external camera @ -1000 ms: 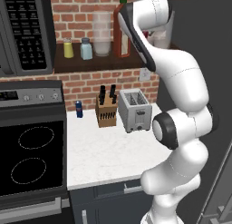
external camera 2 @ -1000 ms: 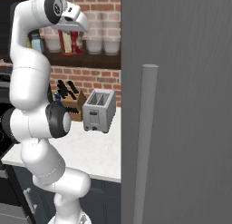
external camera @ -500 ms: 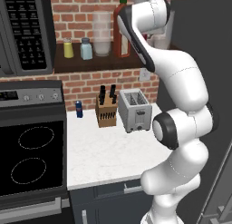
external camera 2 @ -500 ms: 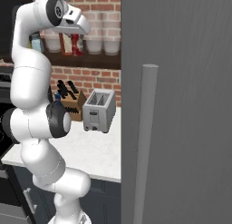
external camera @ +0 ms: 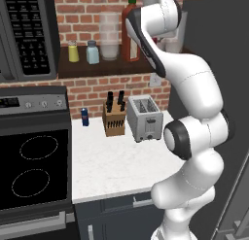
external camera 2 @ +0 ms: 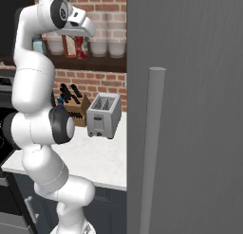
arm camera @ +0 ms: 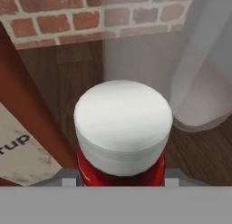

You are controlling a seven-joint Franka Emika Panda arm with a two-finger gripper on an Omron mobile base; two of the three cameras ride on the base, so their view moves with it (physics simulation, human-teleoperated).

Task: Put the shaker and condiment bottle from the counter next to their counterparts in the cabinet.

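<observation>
Standing on the dark wooden shelf [external camera: 97, 69] left to right were the yellow shaker [external camera: 73, 52], the blue-grey shaker [external camera: 92, 52], a clear container [external camera: 110, 36] and the tall red-brown bottle [external camera: 130, 32]. The squat red condiment bottle [arm camera: 121, 132] with its white cap sat on the shelf boards, close under the hand camera, just right of the tall bottle's label [arm camera: 20, 153]. Gripper fingers on either side of the condiment bottle; grip state couldn't be told.
</observation>
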